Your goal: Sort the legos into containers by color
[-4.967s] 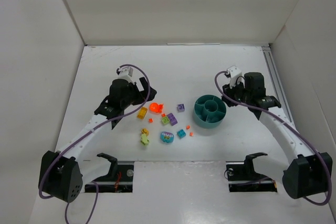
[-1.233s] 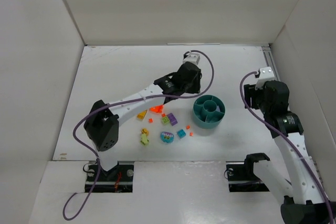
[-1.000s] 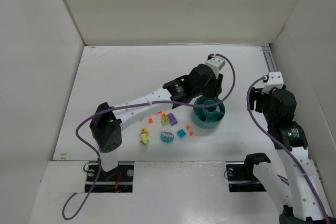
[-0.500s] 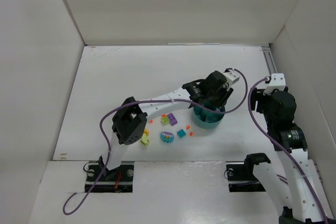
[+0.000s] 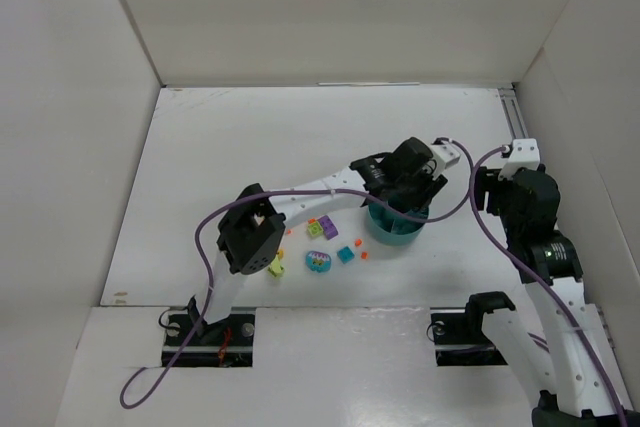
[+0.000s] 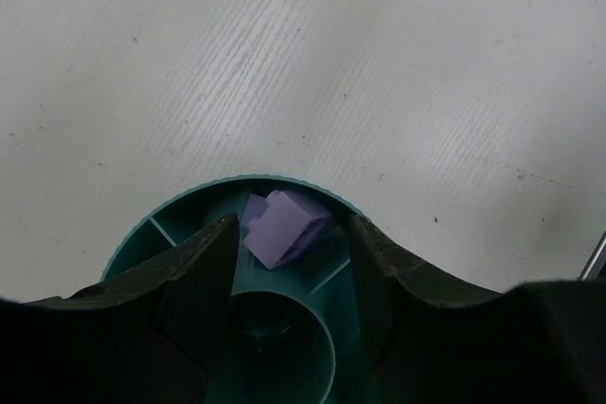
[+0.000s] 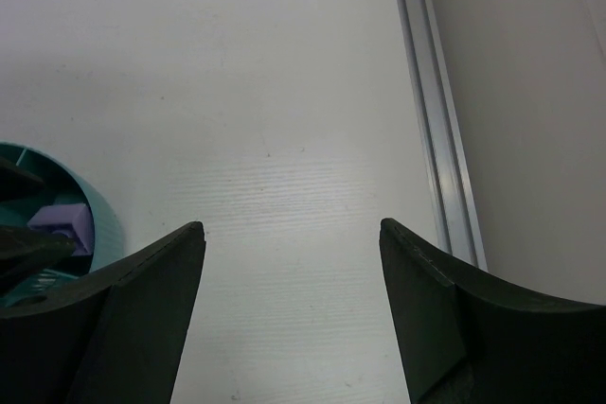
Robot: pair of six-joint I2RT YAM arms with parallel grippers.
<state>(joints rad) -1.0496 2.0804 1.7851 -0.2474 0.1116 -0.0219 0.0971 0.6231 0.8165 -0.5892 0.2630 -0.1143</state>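
Table (image 5: 220, 147): white, walled on three sides; everything sits on it.
Left arm (image 5: 300, 192): stretched across the table, its wrist directly over the dish.
Right arm (image 5: 540, 237): folded back at the right side, well apart from the loose bricks.
Round teal plastic dish (image 5: 392, 234): wedge sections around a centre cup. From above it is mostly hidden under the left wrist.
Left jaws: parted a little above a far wedge, with a gap on either side of the brick below. They grip nothing.
Right jaws: wide, nothing between them, over bare table just beside the dish rim.
Loose legos: scattered near the dish on its left.
- purple brick (image 5: 327, 226)
- lime green brick (image 5: 315, 231)
- teal-and-purple piece (image 5: 318, 261)
- small teal brick (image 5: 345, 254)
- yellow-green piece (image 5: 275, 267)
- tiny orange bits (image 5: 362, 255)
- more may lie hidden under the arm
Lavender brick (image 6: 282, 229): lying tilted in one outer wedge, close against the rim.
Progress: early, I judge. One piece is seen placed and at least six are left on the table. I cannot see the other sections well enough to count.
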